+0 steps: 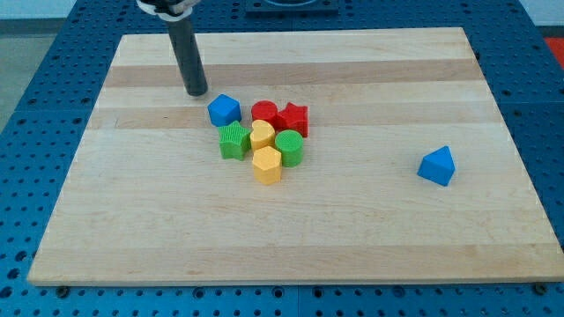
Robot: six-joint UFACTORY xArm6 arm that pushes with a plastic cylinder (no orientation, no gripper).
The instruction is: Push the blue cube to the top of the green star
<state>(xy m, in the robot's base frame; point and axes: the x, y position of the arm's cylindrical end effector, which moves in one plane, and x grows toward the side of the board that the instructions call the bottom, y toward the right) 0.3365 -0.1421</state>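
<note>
My tip [196,92], a bare rod with no claw, near blue cube [224,110]; overpush risks scattering green star [233,140] cluster.

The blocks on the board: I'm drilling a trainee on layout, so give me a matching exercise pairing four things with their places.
Things:
1. blue cube
2. blue triangular block
3. yellow hexagonal block
4. my tip

Places:
A. alone at the view's right
B. bottom of the cluster
C. above the green star
D. upper left of the blue cube

Pairs: 1-C, 2-A, 3-B, 4-D

Two blue blocks [224,110] [437,166], two red [263,112] [293,118], two green [233,140] [289,148], two yellow [262,135] [267,165] (eight altogether).
</note>
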